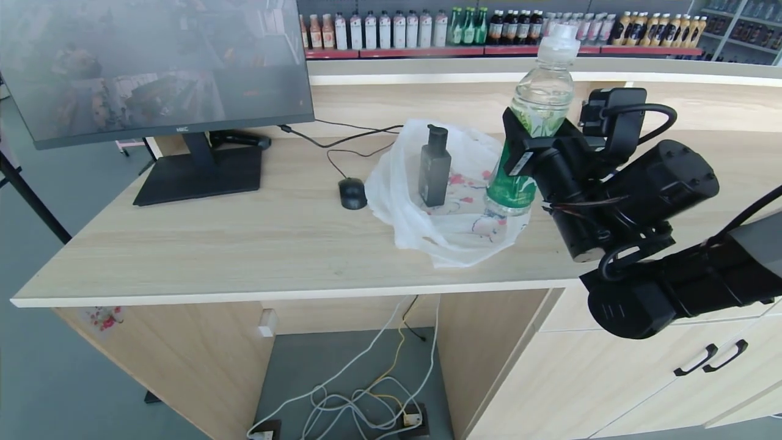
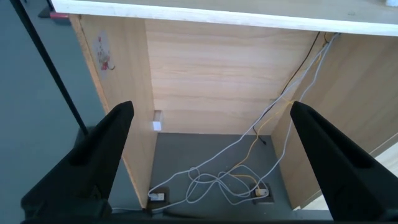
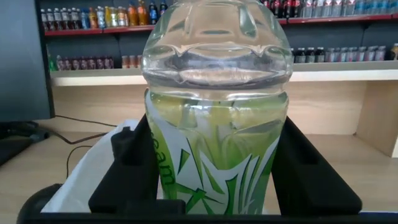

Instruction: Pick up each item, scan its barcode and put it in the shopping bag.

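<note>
A clear drink bottle (image 1: 533, 122) with a green label and white cap stands upright in my right gripper (image 1: 526, 146), which is shut on its middle, above the right side of the white shopping bag (image 1: 449, 195). The right wrist view has the same bottle (image 3: 217, 124) close up between the black fingers (image 3: 124, 168). A dark grey pump bottle (image 1: 434, 166) stands upright on the bag. My left gripper (image 2: 208, 162) hangs open below the counter, facing the recess with cables.
A monitor (image 1: 153, 67) on its stand is at the counter's left, with a black mouse (image 1: 352, 193) and cable beside the bag. Shelves of drinks (image 1: 501, 27) run along the back. Cables (image 1: 360, 397) lie on the floor under the counter.
</note>
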